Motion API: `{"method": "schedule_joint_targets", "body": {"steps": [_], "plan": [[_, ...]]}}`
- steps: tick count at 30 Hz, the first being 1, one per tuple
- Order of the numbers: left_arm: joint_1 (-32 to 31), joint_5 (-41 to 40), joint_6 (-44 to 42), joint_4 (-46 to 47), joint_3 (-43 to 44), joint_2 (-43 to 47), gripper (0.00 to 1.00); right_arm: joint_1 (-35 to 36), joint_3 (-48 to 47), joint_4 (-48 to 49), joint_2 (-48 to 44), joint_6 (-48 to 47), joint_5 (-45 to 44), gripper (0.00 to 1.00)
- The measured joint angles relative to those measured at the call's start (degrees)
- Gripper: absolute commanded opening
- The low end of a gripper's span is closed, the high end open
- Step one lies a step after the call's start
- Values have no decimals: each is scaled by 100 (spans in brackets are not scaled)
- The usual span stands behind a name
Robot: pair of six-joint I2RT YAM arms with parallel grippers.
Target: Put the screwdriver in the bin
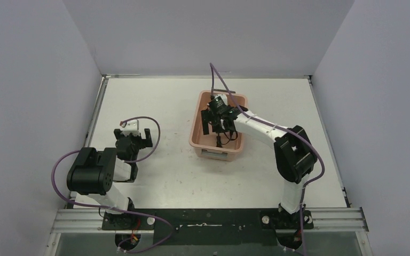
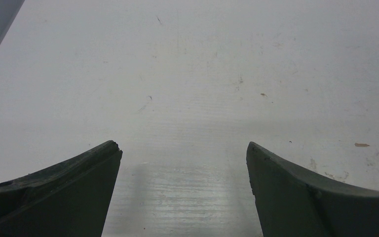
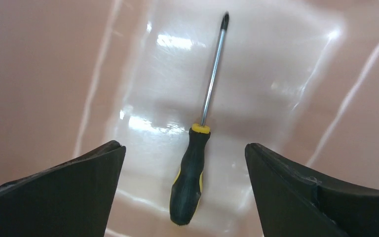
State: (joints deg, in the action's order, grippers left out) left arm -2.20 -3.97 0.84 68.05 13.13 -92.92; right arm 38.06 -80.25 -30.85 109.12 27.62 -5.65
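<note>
Right pincer [image 3: 183,146], jaws spread, hung above the screwdriver [image 3: 190,180] lying free on the floor of the bin [image 1: 194,133]; release appeared complete, the next move calling for a clear upward retreat.

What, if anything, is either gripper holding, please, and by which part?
Nothing: the right gripper is open over the screwdriver lying in the bin; the left gripper is open too.

The bin [image 3: 54,59] is smooth, glossy plastic. The screwdriver [image 3: 200,131] has a shiny metal shaft and a matt handle. The bench [image 2: 187,74] is matt, lightly scuffed.
</note>
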Motion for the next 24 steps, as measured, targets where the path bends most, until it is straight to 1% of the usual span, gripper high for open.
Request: {"method": "schedule_joint_targets", "body": {"steps": [3, 6, 8, 11, 15, 20, 24], "plan": [[0, 0, 0, 0, 0, 0, 97, 28, -136, -7, -389, -151, -81, 100], [0, 0, 0, 0, 0, 0, 97, 39, -129, 52, -1064, -343, -131, 100], [0, 0, 0, 0, 0, 0, 97, 13, -61, 271, -1615, -474, -197, 100], [0, 0, 0, 0, 0, 0, 97, -96, 354, 800, -2485, -671, -468, 100], [0, 0, 0, 0, 0, 0, 97, -514, 1611, 1773, -3727, -933, -938, 100], [0, 0, 0, 0, 0, 0, 97, -1414, 3512, 3053, -4752, -1257, -1222, 100], [0, 0, 0, 0, 0, 0, 97, -2022, 5191, 4393, -5473, -1657, -1325, 100]]}}
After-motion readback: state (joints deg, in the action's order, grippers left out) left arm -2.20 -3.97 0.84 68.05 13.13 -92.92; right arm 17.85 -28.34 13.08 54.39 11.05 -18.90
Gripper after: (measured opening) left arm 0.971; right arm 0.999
